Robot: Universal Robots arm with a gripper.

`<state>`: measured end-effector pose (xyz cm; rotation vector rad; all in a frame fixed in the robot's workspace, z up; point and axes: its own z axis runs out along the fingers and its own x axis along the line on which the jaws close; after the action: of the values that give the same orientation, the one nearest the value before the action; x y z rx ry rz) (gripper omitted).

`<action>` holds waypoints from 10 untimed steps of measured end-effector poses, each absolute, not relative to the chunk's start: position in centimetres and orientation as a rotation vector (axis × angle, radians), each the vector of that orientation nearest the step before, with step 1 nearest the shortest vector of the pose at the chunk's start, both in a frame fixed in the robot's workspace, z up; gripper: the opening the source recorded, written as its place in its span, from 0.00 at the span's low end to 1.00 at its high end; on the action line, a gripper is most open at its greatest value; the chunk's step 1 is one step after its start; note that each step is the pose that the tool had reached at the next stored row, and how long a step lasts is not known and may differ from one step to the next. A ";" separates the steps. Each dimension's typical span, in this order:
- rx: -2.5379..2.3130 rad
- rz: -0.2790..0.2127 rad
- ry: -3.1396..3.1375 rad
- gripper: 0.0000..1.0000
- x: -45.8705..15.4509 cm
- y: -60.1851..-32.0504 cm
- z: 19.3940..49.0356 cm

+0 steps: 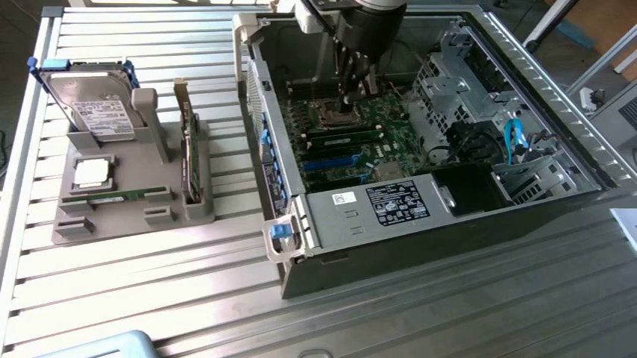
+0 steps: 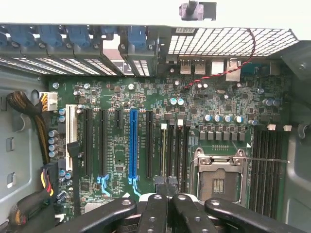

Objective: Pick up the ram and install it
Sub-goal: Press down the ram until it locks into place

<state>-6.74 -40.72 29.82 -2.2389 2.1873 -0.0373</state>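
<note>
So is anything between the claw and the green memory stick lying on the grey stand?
Yes. The gripper hangs inside the computer case, and the case's side wall rises between it and the ram on the grey stand.

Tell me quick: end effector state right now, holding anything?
End effector: closed, low over the motherboard inside the computer case; no ram stick is pinched between its fingers.

Even daylight, bright on the slatted table point(image 1: 149, 246). The open computer case point(image 1: 557, 201) sits shadowed inside. Slightly soft edges.
</note>
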 end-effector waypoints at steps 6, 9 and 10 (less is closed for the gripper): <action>-2.239 -0.037 2.187 0.11 -6.7 -40.7 29.8; -2.239 -0.037 2.187 0.11 -6.7 -40.7 29.8; -2.229 -0.037 2.197 0.11 -6.7 -40.7 29.8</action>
<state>-6.74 -40.72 29.82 -2.2293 2.1972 -0.0374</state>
